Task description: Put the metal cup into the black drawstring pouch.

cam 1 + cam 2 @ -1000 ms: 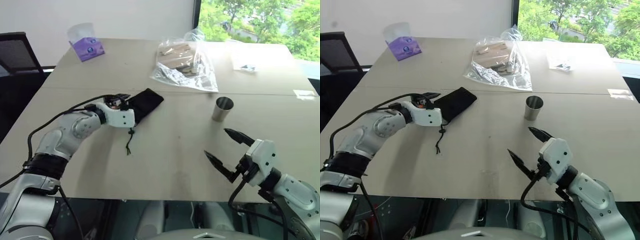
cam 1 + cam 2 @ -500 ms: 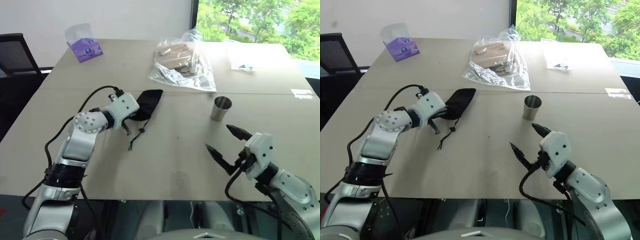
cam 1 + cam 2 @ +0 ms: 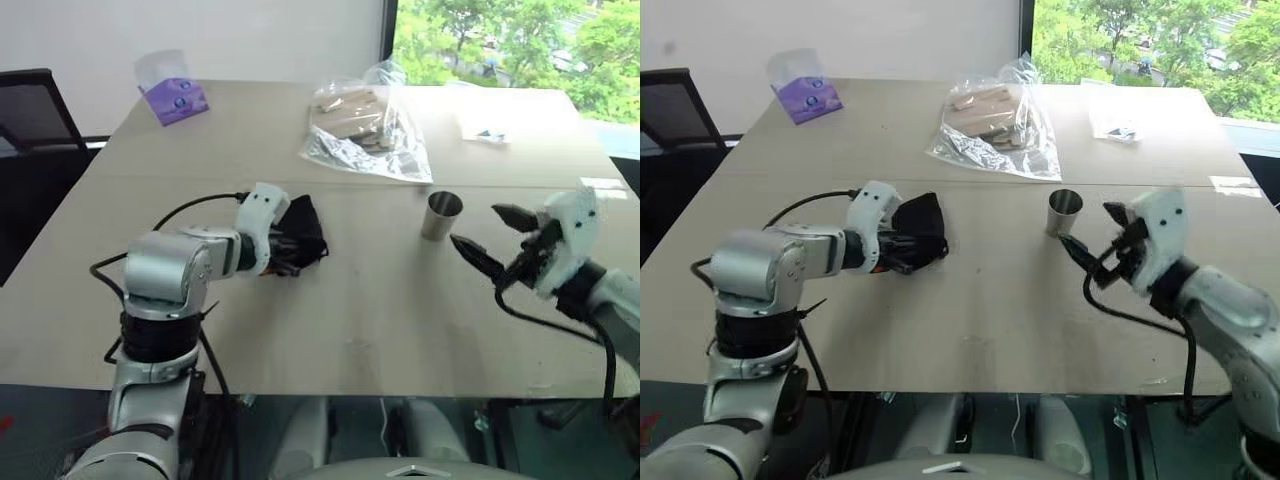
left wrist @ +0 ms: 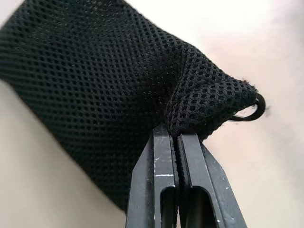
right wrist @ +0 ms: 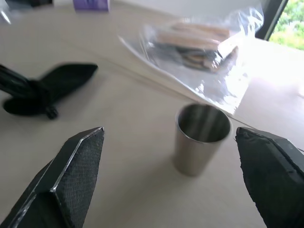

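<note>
The metal cup (image 3: 441,215) stands upright on the beige table (image 3: 350,300), right of centre, its mouth open upward. My right gripper (image 3: 474,224) hovers just right of the cup and nearer to me. Its black fingers are spread wide, with nothing between them. In the right wrist view the metal cup (image 5: 200,137) sits ahead between the two fingers, a short way off. The black drawstring pouch (image 3: 300,235) is bunched up left of centre. My left gripper (image 4: 176,135) is shut on a fold of the pouch's mesh (image 4: 95,80) near its cord loop.
A clear plastic bag of wooden blocks (image 3: 368,125) lies behind the cup. A purple tissue pack (image 3: 175,95) sits at the far left and a small clear packet (image 3: 485,128) at the far right. A black chair (image 3: 30,110) stands off the table's left edge.
The left gripper closed on the pouch and drew it into a bunch. The right gripper rose and moved forward and right, up beside the cup, still open.
</note>
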Robot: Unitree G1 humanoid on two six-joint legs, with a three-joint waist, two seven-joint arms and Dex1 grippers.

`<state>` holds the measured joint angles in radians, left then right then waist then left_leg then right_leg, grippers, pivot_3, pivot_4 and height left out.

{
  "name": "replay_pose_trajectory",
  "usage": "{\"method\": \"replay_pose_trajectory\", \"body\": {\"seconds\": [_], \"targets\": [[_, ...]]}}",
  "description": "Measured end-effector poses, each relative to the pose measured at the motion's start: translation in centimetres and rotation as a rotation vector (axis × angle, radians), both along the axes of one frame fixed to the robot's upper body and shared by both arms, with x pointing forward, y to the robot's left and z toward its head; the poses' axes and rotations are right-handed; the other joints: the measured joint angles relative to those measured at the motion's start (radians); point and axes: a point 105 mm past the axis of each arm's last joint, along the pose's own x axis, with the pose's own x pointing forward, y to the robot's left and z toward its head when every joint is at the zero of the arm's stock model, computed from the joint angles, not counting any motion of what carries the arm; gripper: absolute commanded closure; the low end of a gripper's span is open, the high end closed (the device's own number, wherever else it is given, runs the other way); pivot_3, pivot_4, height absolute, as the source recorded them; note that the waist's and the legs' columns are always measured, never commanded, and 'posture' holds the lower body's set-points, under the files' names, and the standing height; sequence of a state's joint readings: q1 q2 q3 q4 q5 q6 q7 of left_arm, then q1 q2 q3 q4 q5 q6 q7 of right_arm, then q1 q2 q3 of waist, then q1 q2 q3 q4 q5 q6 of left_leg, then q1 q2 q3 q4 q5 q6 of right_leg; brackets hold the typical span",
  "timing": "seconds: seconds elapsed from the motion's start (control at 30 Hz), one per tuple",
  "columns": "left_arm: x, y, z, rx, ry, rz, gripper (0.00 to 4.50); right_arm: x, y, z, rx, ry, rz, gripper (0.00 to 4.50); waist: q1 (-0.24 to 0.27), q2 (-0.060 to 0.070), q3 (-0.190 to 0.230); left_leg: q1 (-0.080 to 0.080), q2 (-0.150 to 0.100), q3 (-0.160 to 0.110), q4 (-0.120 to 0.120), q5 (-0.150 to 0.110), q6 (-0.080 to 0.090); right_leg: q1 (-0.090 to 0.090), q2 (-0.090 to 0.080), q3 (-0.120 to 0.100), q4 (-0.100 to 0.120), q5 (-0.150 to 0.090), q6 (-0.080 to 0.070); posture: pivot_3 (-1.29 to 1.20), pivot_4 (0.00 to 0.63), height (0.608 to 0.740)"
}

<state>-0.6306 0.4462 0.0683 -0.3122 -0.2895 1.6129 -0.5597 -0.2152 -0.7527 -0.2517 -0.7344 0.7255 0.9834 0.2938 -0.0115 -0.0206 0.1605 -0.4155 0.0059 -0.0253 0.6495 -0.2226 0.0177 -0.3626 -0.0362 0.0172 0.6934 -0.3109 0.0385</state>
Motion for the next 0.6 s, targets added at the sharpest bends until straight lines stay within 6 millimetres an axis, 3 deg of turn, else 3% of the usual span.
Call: {"method": "replay_pose_trajectory", "body": {"seconds": [0.27, 0.6], "targets": [[0.6, -1.3, -0.1, -0.041, 0.031, -0.009, 4.49, 4.6, 0.3, 2.0, 0.074, 0.114, -0.015, 0.00, -0.002, 0.001, 0.002, -0.001, 0.001, 0.000, -0.001, 0.000, 0.000, -0.002, 0.000, 0.001, 0.000, 0.000, 0.000, 0.00, 0.150, 0.740], [0.5, -1.5, 0.1, -0.019, 0.007, -0.004, 4.49, 8.9, 0.2, -1.8, -0.101, 0.264, -0.026, 0.00, -0.002, 0.001, 0.003, -0.004, 0.000, 0.001, -0.002, 0.000, 0.000, -0.005, -0.001, 0.001, -0.001, 0.000, 0.000, 0.00, 0.150, 0.740]]}}
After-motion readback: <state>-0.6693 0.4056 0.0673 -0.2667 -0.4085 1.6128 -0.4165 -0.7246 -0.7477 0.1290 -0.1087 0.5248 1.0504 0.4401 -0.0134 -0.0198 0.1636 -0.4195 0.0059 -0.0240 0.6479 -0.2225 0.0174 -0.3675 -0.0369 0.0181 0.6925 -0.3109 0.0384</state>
